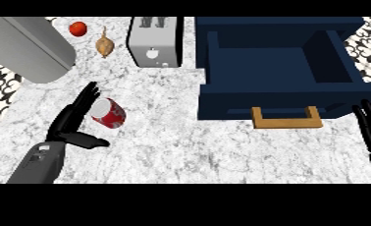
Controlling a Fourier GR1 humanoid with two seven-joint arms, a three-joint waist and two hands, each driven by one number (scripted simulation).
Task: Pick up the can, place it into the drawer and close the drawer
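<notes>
One left hand (pixel 69 122), fingers (pixel 85 98) straight, beside can (pixel 109 113).

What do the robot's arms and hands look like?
The left hand is black, with long thin fingers and a thumb, on a dark grey forearm with a small pale patch near the wrist. The right hand is black too; only its slim fingers show.

A single view from the robot's head looks steeply down, quite near, on the counter (pixel 181 141).
</notes>
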